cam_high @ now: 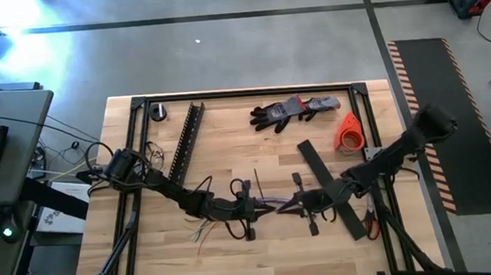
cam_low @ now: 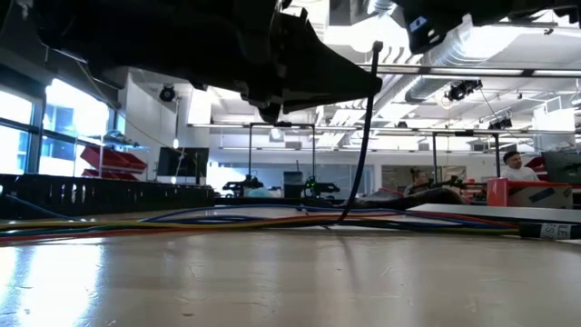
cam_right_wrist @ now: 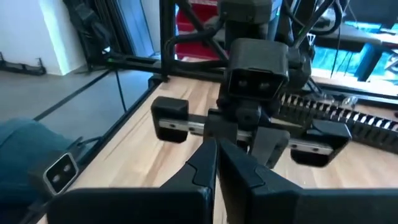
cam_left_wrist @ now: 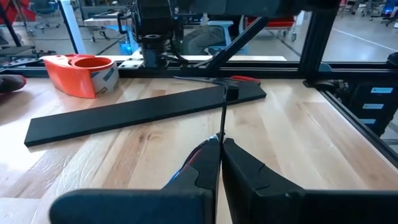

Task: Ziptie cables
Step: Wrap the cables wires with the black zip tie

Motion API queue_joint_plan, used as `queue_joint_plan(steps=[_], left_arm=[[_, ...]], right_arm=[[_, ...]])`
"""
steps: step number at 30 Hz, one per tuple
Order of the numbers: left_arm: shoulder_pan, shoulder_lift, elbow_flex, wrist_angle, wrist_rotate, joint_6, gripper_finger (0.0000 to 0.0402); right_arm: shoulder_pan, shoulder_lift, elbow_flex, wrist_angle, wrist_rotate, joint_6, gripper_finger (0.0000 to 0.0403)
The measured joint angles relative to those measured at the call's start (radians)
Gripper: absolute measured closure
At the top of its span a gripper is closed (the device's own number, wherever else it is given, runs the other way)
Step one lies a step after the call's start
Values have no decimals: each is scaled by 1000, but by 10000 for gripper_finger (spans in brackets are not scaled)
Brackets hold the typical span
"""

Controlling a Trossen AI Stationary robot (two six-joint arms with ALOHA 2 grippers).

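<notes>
- The cables [cam_low: 227, 218] show best in the low view: a flat bundle of orange, blue, white and dark strands lying along the bench [cam_low: 290, 282], with a thin dark strand rising upright from it. From above they are only a faint line [cam_high: 273, 207] between the two end effectors, with loose ends fanning out below the left arm.
- The left end effector [cam_high: 256, 209] sits at one side of that line, its fingers [cam_left_wrist: 205, 165] pressed together on the thin dark strand, with red and blue showing beside them.
- The right end effector [cam_high: 306, 206] faces it from the other side, fingers [cam_right_wrist: 205, 165] together; whether they pinch anything I cannot tell.
- Beyond the left end effector lie a black strip [cam_left_wrist: 143, 112] and an orange tape roll [cam_left_wrist: 84, 73].
- Past the right end effector, beyond the left arm, lies a slotted bar [cam_right_wrist: 339, 112].
- Gloves [cam_high: 292, 110] lie well apart, visible best from above.
</notes>
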Motion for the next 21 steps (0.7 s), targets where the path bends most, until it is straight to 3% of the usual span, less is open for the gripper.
queue_joint_plan(steps=[9,17,21], left_arm=[[-1,0,0,0,1,0,401],[-1,0,0,0,1,0,402],[-1,0,0,-1,1,-1,402]], right_arm=[[-20,108,0,53,-1,50,403],[-23,114,0,59,-3,66,403],[-8,104,0,153,-10,-1,403]])
